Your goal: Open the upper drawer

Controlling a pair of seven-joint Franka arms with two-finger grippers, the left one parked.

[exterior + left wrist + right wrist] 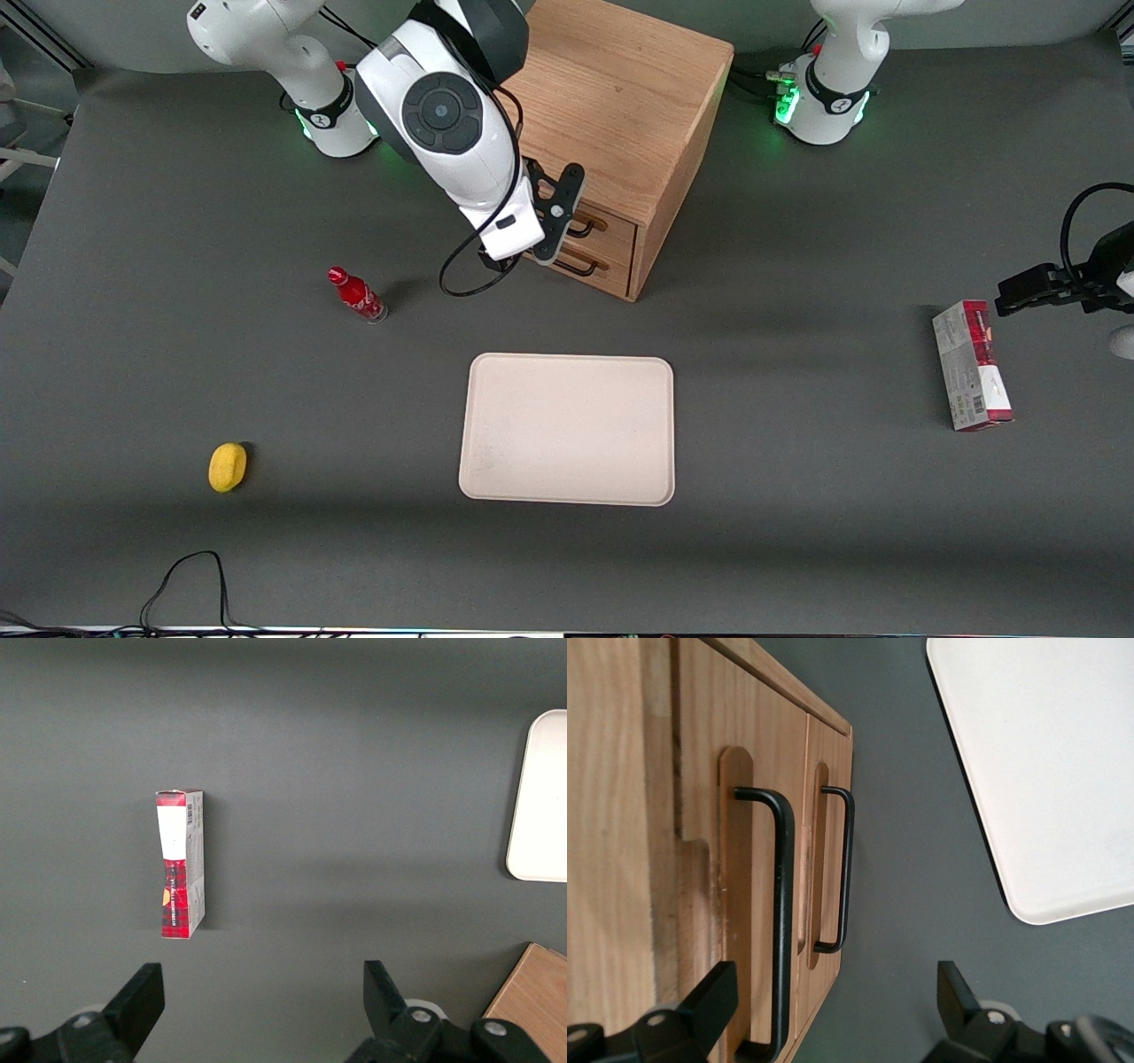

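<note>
At cabinet front: gripper (833, 1010) hovers just before the wooden cabinet (620, 97), higher than the drawers
Fingers: spread wide, holding nothing; one fingertip (713, 992) above the nearer handle's end
Upper drawer (757, 904): topmost of two, shut flush, black wire handle (782, 921) in its recess
Lower drawer (828, 815): beneath, also shut; its handle (846, 868) is a lookalike, avoid
Step in hand: straddle the upper handle's bar, centre it between the fingers, close, then pull straight out along the drawer's travel
Nearby: beige tray (567, 430) lies nearer the front camera than the cabinet; likely clear of the drawer's travel
</note>
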